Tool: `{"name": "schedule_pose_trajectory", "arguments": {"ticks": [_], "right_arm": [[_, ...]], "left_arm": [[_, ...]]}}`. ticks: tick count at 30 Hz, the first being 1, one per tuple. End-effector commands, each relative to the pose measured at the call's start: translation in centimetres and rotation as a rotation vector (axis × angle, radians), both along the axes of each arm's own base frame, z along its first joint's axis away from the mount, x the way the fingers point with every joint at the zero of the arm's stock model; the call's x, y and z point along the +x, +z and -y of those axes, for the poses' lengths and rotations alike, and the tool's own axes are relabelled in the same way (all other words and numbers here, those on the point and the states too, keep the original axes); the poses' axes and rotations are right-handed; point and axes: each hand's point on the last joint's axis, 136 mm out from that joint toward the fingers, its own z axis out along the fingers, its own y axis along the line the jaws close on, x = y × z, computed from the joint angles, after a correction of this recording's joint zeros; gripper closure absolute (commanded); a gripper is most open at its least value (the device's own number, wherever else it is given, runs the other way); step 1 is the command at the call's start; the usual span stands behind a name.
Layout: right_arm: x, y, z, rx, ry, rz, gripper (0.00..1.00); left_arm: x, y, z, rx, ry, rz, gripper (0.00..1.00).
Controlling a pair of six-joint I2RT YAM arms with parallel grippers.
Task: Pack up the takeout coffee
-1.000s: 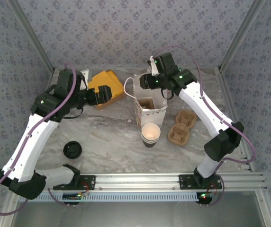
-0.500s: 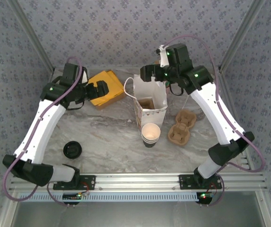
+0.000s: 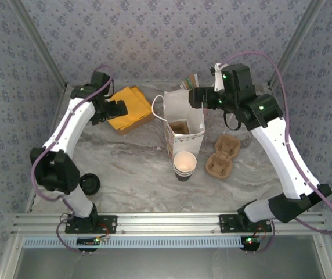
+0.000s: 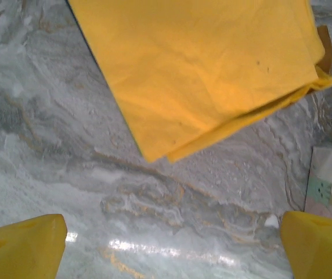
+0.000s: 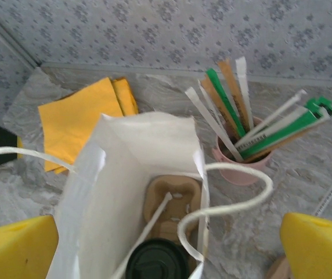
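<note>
Black plastic comes first: one round lid (image 3: 89, 183) lies on the marble table (image 3: 131, 168) near the left arm's base. Further in, you have one stack of empty paper cups, upright and uncovered on the table, just against the near side of the white paper bag (image 3: 183, 119) and outside it. To its right lies one brown cardboard two-cup carrier (image 3: 223, 156), both wells facing up.

The bag stands open with its cord handles loose. From the right wrist you can see a second carrier (image 5: 174, 200) down inside it. Beside that is a dark round thing (image 5: 157, 264) that may be another lid, though the frame's edge cuts it off. The right gripper (image 3: 196, 97) hangs over the bag's far rim, jaws spread wide with nothing between them.

Left of the bag, one stack of folded yellow napkins (image 3: 130, 108) lies flat. The left gripper (image 3: 118, 109) is above its left edge, jaws likewise wide apart and holding nothing.

Farthest back, one pink cup (image 5: 241, 168) holds roughly eight wrapped straws (image 5: 227, 104), green, white and tan. One wrapper carries small dark print, too small to read.
</note>
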Motion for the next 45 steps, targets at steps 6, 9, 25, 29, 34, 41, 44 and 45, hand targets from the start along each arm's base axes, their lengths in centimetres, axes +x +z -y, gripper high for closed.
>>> {"name": "schedule_pose_trajectory", "arguments": {"ticks": [6, 9, 25, 29, 34, 41, 44, 45], "right_arm": [[-2.1, -2.2, 1.9, -0.019, -0.048, -0.066, 0.0], [-2.9, -1.8, 1.9, 0.003, -0.016, -0.064, 0.0], [-4.6, 0.1, 1.4, 0.118, 0.065, -0.064, 0.0], [-4.6, 0.2, 1.6, 0.108, 0.06, -0.063, 0.0], [-4.4, 0.2, 1.6, 0.11, 0.058, -0.06, 0.0], [-4.0, -0.1, 1.4, 0.108, 0.064, -0.067, 0.0], [-3.9, -0.2, 1.3, 0.108, 0.065, -0.068, 0.0], [-3.8, -0.2, 1.3, 0.108, 0.065, -0.069, 0.0]], "left_arm": [[7.1, -2.5, 0.7, 0.093, -0.059, 0.0, 0.13], [8.9, -4.1, 1.1, 0.106, -0.075, -0.012, 0.13], [13.6, -9.9, 2.7, 0.107, -0.136, -0.055, 0.2], [13.8, -11.1, 2.8, 0.104, -0.14, -0.072, 0.21], [13.4, -12.5, 2.7, 0.114, -0.143, -0.107, 0.27], [12.7, -13.4, 2.3, 0.132, -0.141, -0.137, 0.37], [12.5, -13.1, 2.3, 0.135, -0.145, -0.131, 0.48], [12.6, -13.0, 2.2, 0.137, -0.146, -0.127, 0.5]]}}
